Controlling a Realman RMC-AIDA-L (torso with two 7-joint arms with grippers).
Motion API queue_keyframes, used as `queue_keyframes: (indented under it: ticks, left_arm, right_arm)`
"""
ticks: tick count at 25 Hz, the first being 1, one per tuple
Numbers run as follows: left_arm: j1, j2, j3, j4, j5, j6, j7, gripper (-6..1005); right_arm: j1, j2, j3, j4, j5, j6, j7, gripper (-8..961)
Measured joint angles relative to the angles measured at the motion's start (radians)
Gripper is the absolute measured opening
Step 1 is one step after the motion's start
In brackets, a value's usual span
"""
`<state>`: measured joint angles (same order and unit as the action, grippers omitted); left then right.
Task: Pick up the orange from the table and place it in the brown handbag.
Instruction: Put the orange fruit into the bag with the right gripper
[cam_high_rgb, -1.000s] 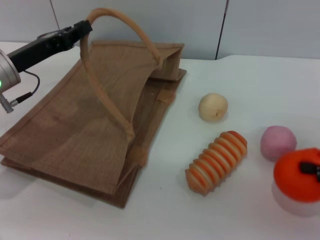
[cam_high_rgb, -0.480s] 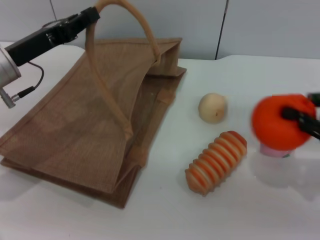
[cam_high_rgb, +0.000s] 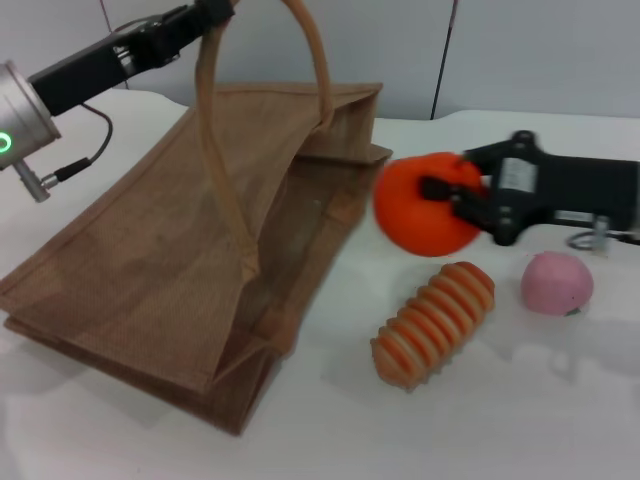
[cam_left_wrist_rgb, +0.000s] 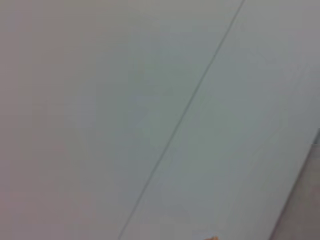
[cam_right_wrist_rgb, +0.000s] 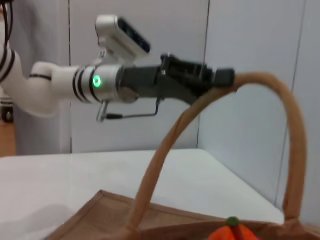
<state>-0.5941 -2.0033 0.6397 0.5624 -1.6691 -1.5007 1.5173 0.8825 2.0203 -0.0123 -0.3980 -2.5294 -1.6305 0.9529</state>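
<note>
I am holding the orange (cam_high_rgb: 428, 203) in the air, just beside the open mouth of the brown handbag (cam_high_rgb: 190, 250), with my right gripper (cam_high_rgb: 455, 203) clenched on it. My left gripper (cam_high_rgb: 212, 12) is gripping one looped handle (cam_high_rgb: 310, 60) and lifting it. Below, on the table (cam_high_rgb: 480, 420), a striped ribbed item (cam_high_rgb: 434, 324) and a pink fruit (cam_high_rgb: 557, 283) are lying.

no legible text (anywhere)

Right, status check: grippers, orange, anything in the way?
Left gripper holds bag handle up. Right gripper grips orange, airborne beside brown handbag. Path clear.
</note>
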Motion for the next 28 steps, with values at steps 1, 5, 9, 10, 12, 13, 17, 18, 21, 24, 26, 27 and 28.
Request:
queue_keyframes:
  ticks: [1,5,9,10,12,13,17,18,21,24,26,27,28]
  left_arm:
    - [-0.004,0.0,0.0,0.0,0.0,-0.008,-0.005,114]
    - [-0.018,-0.001,0.0,0.002,0.0,-0.036,-0.021,114]
    - [-0.027,0.0,0.0,0.002,-0.011,-0.059,-0.03,114]
    - [-0.028,0.0,0.0,0.003,-0.016,-0.066,-0.034,114]
    - [-0.03,0.0,0.0,0.009,-0.025,-0.079,-0.042,114]
    - [-0.03,0.0,0.0,0.015,-0.029,-0.085,-0.047,114]
    - [-0.03,-0.002,0.0,0.057,-0.037,-0.098,-0.084,114]
    - [-0.03,-0.004,0.0,0.064,-0.037,-0.1,-0.089,114]
    - [-0.032,-0.007,0.0,0.078,-0.045,-0.106,-0.096,113]
    - [-0.038,-0.008,0.001,0.08,-0.049,-0.108,-0.101,113]
    - [-0.043,-0.008,0.002,0.08,-0.049,-0.109,-0.104,113]
    - [-0.044,-0.008,0.003,0.08,-0.049,-0.109,-0.104,113]
    - [-0.046,-0.008,0.003,0.08,-0.049,-0.109,-0.104,113]
  right_arm:
    - [0.012,0.0,-0.013,0.024,0.0,0.032,-0.002,144]
    - [0.055,0.001,-0.056,0.12,0.0,0.166,-0.024,124]
    - [0.088,0.001,-0.075,0.199,0.0,0.294,-0.047,89]
    - [0.095,0.002,-0.077,0.219,0.0,0.32,-0.057,86]
    - [0.108,0.003,-0.084,0.253,0.0,0.37,-0.072,80]
    - [0.114,0.003,-0.086,0.267,0.0,0.391,-0.077,77]
    - [0.139,0.005,-0.095,0.322,0.001,0.458,-0.102,70]
    - [0.146,0.006,-0.096,0.334,0.001,0.468,-0.111,69]
    - [0.169,0.01,-0.097,0.378,0.001,0.511,-0.145,67]
    - [0.194,0.012,-0.097,0.43,0.002,0.574,-0.179,66]
    - [0.207,0.013,-0.095,0.461,0.002,0.608,-0.206,66]
    - [0.214,0.014,-0.093,0.478,0.002,0.625,-0.225,66]
    - [0.22,0.015,-0.091,0.49,0.003,0.64,-0.239,66]
